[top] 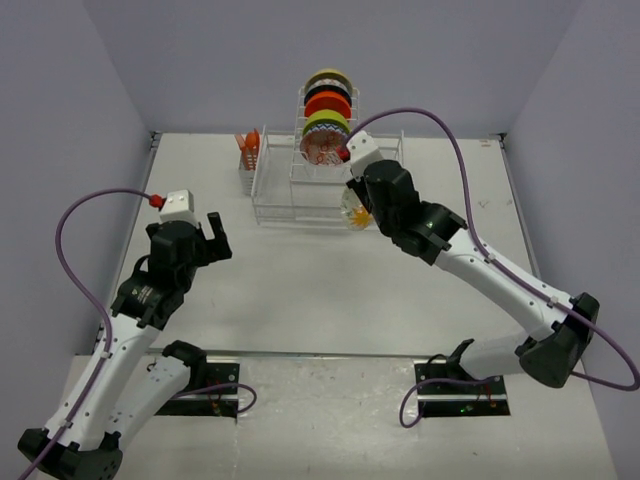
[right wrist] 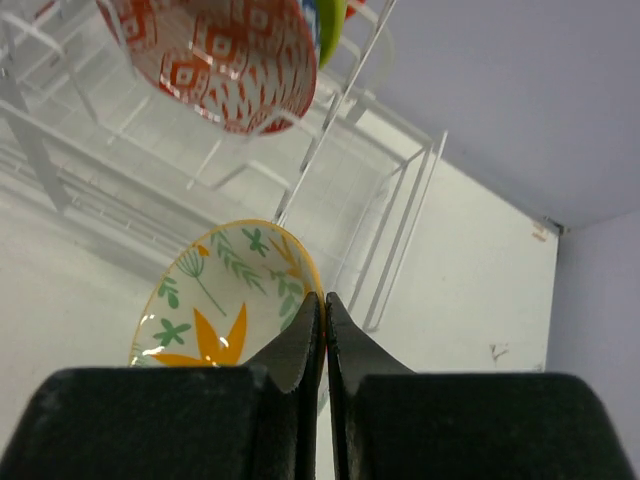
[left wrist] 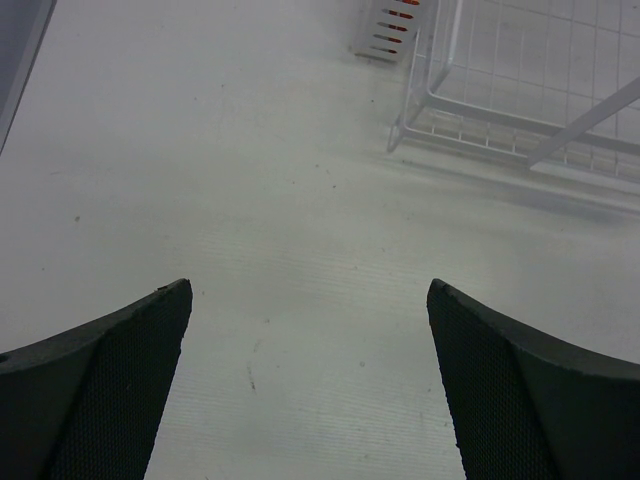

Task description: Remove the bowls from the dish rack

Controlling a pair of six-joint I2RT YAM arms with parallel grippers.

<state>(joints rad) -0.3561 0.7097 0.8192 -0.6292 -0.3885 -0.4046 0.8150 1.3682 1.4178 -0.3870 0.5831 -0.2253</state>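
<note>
The right gripper (right wrist: 322, 300) has its two fingers pinched tight together on the rim of the orange-leaf bowl (right wrist: 225, 300), so it has that one by the edge. The bowl stands up on edge with its painted inside towards the wrist camera, and it sits to the left of the closed fingers, the rim running straight in between the fingertips. From above you can see this bowl (top: 352, 213) is outside the dish rack (top: 280, 185), just beside its right front corner and tucked under the right wrist.

Five other bowls are lined up on edge between the tall dividers at the back of the rack. The red-white patterned bowl (top: 320, 148) is nearest the gripper, just above and behind the held one. Behind it come the lime green bowl (top: 326, 122), the plain orange bowl (top: 328, 103), a dark one I can't make out well, and one with a yellow centre at the far end.

The left gripper (left wrist: 310, 300) is spread as wide as it goes, with nothing between its fingers. It hangs over bare table (top: 300, 290), well to the left of the rack's near corner, well apart from any bowl
</note>
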